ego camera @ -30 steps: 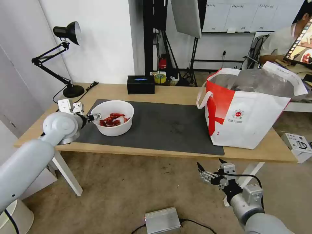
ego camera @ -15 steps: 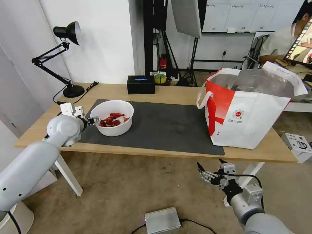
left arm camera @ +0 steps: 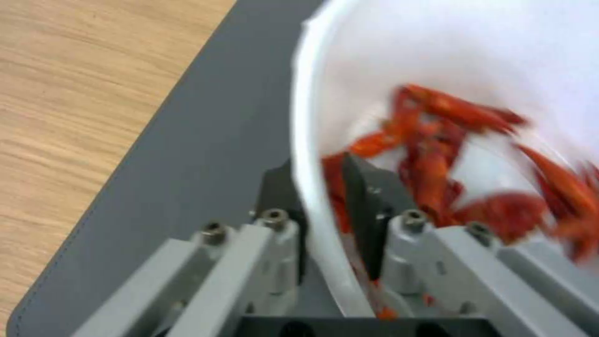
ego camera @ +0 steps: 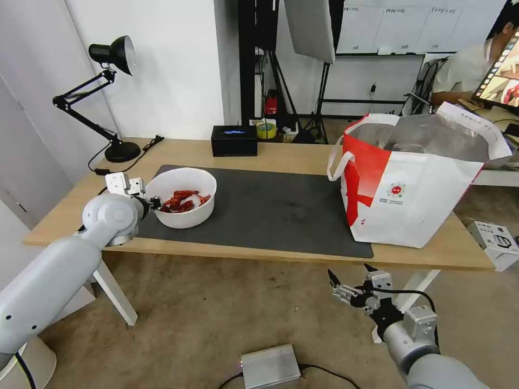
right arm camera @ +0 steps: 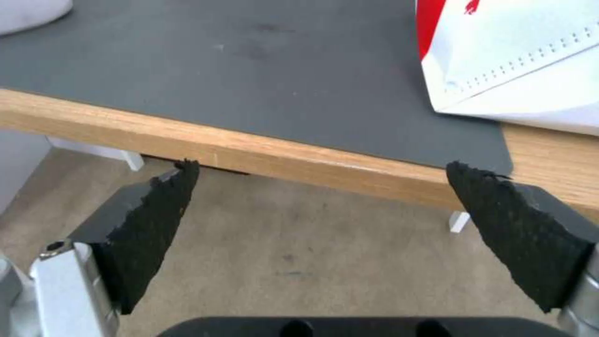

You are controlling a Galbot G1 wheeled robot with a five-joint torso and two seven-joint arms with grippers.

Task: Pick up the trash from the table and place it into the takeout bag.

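Left gripper (ego camera: 155,202) clamped the near-left rim of the white round bowl (ego camera: 184,215) holding red scraps (ego camera: 182,201), one finger (left arm camera: 368,210) inside, one outside. Bowl sat at the left end of the dark grey rectangular mat (ego camera: 270,208) on the long light-wood table (ego camera: 292,154). White-and-red foil-lined takeout bag (ego camera: 411,189) stood open at the right end. Right gripper (ego camera: 350,282) hung below the table edge, jaws wide open, empty.

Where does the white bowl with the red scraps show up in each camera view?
Head view: white bowl at the dark grey mat's left end, left gripper on its rim.
Left wrist view: bowl close up, rim between the jaws.
Right wrist view: its edge in a corner.
Shared landmark: the mat.
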